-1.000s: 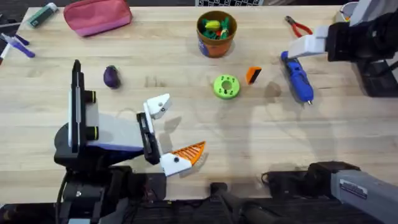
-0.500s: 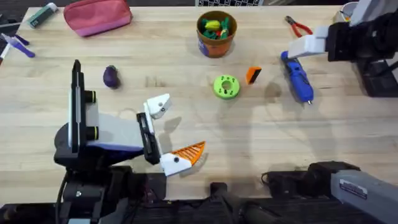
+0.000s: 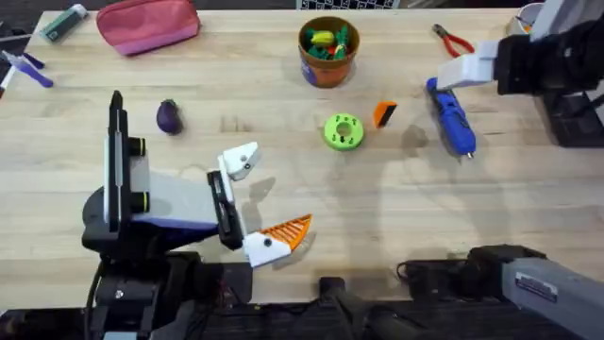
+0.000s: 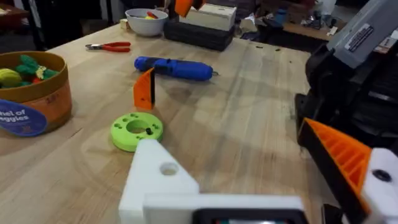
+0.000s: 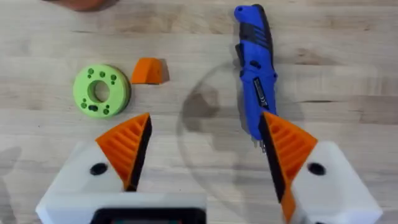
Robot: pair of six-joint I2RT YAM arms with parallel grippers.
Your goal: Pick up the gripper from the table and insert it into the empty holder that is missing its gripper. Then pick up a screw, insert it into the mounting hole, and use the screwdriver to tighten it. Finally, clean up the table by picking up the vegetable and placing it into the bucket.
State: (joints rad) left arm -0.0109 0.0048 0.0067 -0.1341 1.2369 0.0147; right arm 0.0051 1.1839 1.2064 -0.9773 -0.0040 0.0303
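Note:
The loose orange gripper [image 3: 384, 114] [image 4: 144, 89] [image 5: 148, 70] stands on the table beside a green disc with holes [image 3: 343, 131]. My left gripper [image 3: 274, 189] [image 4: 236, 149] is open near the front edge. One side of it is a bare white holder [image 3: 241, 161] [image 4: 158, 180]; the other carries an orange finger. The blue screwdriver [image 3: 451, 115] [image 5: 256, 62] lies right of the orange piece. My right gripper [image 3: 464, 72] [image 5: 202, 134] hovers open above it, both orange fingers apart and holding nothing. The purple vegetable [image 3: 169, 116] lies far left. The bucket [image 3: 327, 49] stands at the back.
Red-handled pliers [image 3: 453, 40] lie at the back right, and a white bowl [image 4: 146, 20] stands beyond them. A pink pouch [image 3: 148, 24] and pens [image 3: 28, 66] sit at the back left. Bare wood stretches between the disc and the front edge.

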